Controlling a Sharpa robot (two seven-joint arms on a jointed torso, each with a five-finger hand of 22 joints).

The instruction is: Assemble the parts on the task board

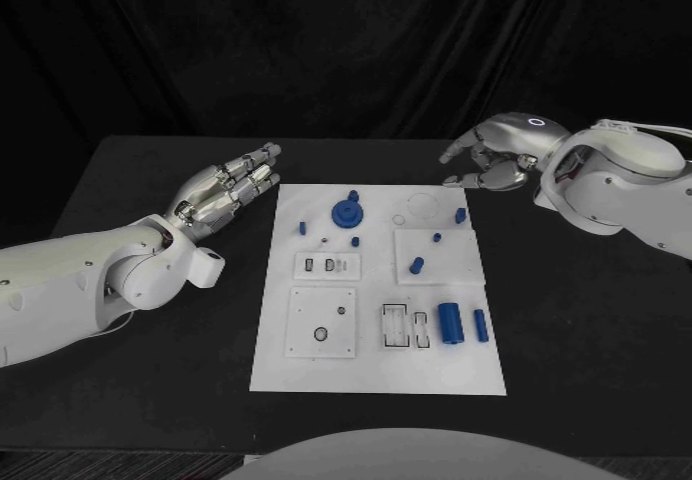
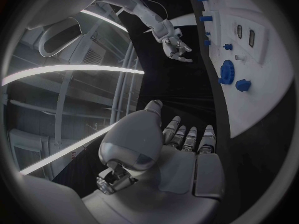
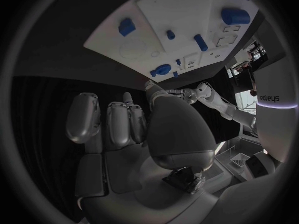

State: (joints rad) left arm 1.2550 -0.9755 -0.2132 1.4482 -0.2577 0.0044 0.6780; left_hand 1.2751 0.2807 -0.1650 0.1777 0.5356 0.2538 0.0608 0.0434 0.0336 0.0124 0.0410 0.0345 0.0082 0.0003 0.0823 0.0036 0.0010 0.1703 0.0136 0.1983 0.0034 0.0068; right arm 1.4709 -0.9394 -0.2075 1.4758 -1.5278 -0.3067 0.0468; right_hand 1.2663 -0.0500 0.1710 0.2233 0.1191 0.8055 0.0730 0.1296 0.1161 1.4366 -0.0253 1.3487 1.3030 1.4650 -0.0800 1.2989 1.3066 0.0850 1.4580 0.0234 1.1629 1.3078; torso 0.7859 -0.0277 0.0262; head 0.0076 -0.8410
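The white task board (image 1: pixel 378 350) lies in the middle of the black table. On its far part stands a blue gear (image 1: pixel 348 212), with small blue parts (image 1: pixel 417 265) around it; a blue cylinder (image 1: pixel 450 322) and a thin blue pin (image 1: pixel 480 325) lie at its near right. My left hand (image 1: pixel 228 188) hovers just left of the board's far left corner, fingers stretched out and apart, holding nothing. My right hand (image 1: pixel 490 160) hangs beyond the far right corner, fingers loosely bent downward, also holding nothing. The left wrist view has the left hand (image 2: pixel 181 149), the gear (image 2: pixel 226 71) and the right hand (image 2: pixel 177 45).
The board carries raised white plates with slots (image 1: pixel 326 264) and a square plate with holes (image 1: pixel 322 322). Black table surface (image 1: pixel 591 330) runs wide on both sides of the board. The right wrist view looks over the right hand (image 3: pixel 124 134) onto the board (image 3: pixel 181 15).
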